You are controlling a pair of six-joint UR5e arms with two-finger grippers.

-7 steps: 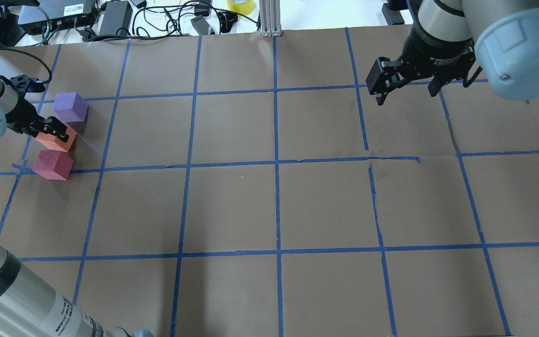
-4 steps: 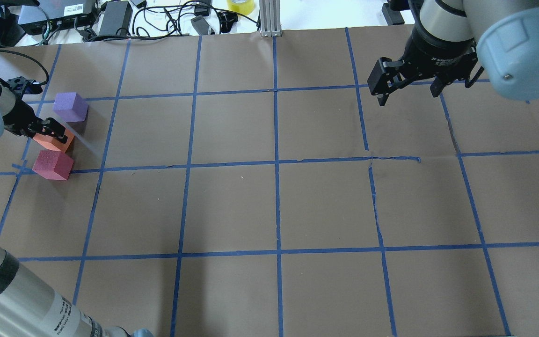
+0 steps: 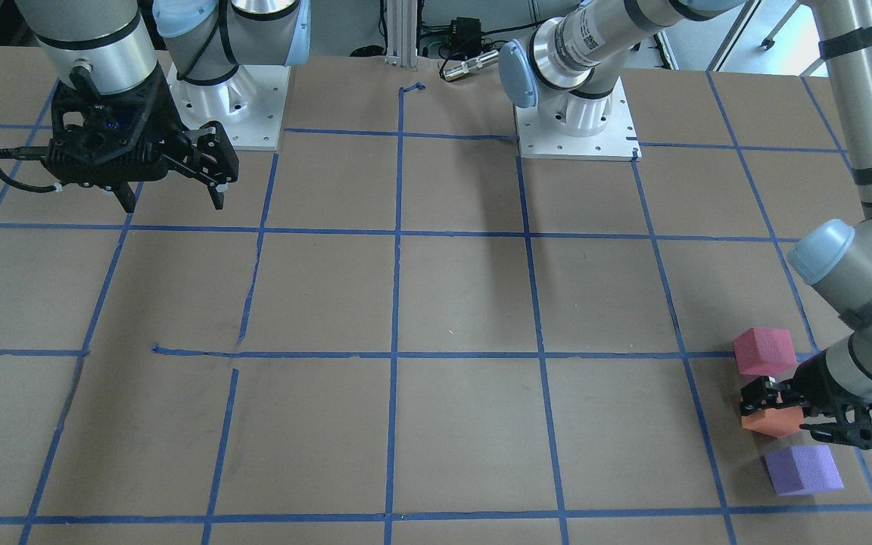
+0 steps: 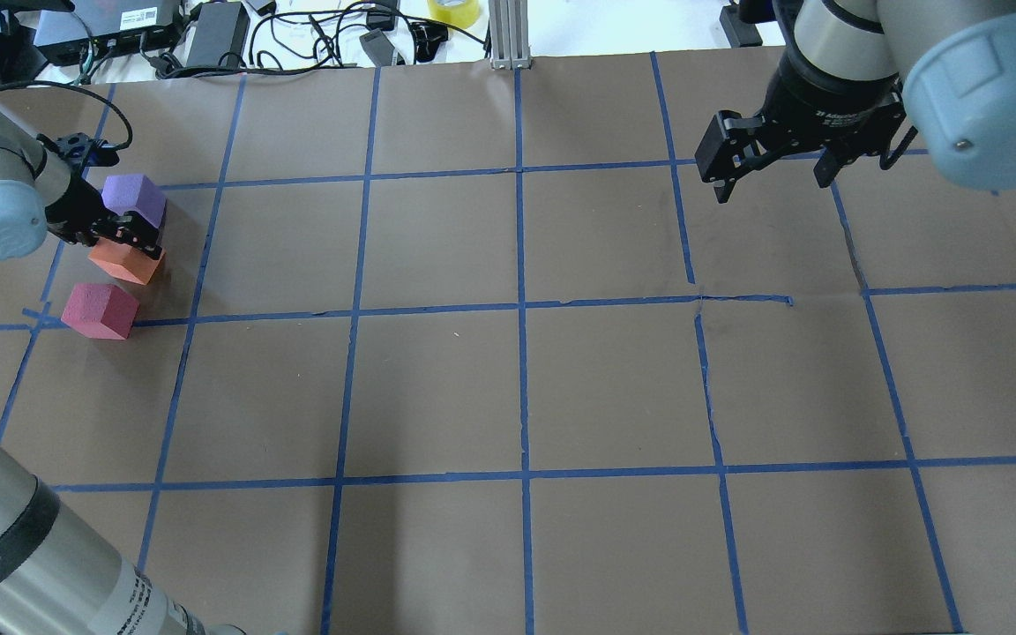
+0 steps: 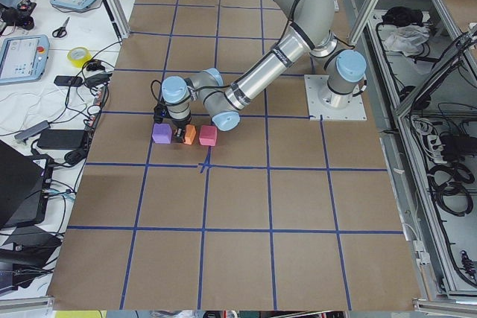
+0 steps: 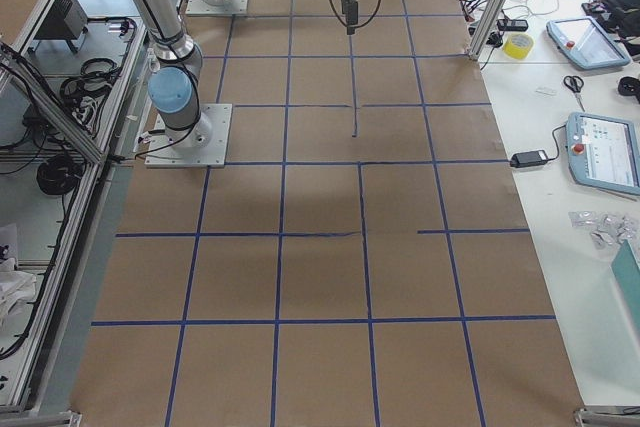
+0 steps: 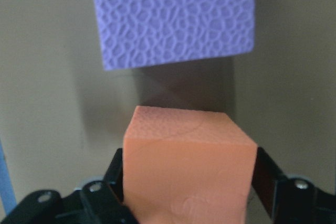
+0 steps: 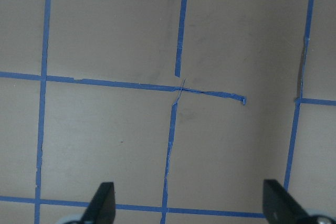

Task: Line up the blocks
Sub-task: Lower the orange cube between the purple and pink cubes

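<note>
Three foam cubes lie close together in a rough row near the table's left edge, toward the side away from the robot, so the line looks nearly made. The orange block (image 4: 124, 262) sits between the purple block (image 4: 135, 198) and the pinkish-red block (image 4: 100, 310), and it likely needs only squaring up and releasing. The left gripper (image 4: 133, 240) is clamped on the orange block, its arm stretched out low with the wrist bent down over the row, while the right gripper (image 4: 773, 176) hangs spread and empty, high over the table's right half.
</note>
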